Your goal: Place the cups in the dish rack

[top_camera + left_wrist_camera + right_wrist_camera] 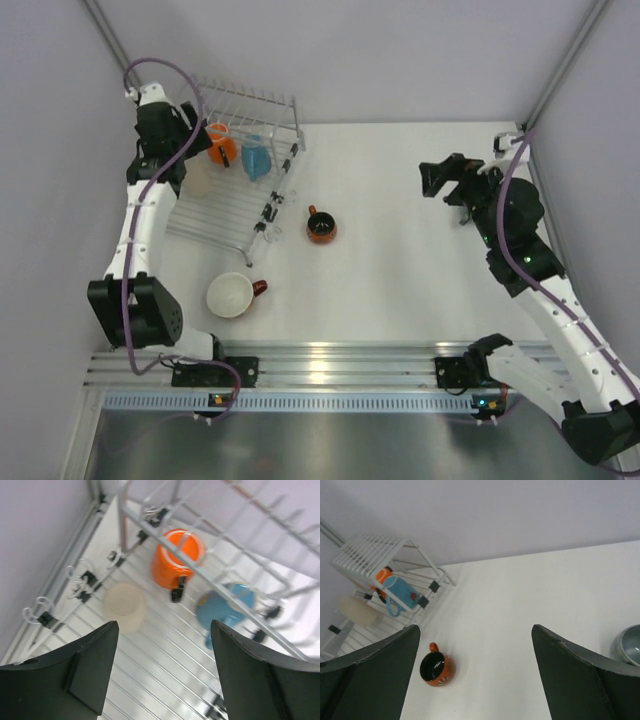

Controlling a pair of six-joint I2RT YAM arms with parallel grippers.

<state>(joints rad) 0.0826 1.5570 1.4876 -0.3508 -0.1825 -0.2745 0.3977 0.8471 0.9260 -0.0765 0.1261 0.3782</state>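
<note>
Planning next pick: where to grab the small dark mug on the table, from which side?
Probably the rim of the small dark mug, from straight above: it stands upright, mouth open, so one finger can go inside. Avoid its stubby handle.

The white table (400, 250) carries the dish rack (228, 208), a small dark mug (321, 228) and a wide white cup (230, 295).

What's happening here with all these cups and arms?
Robot arms are loading cups into a dish rack. The orange mug, blue mug and beige tumbler sit in it, the left gripper open and empty above them. The small dark mug and white cup stand on the table. The right gripper hangs open, empty.
</note>
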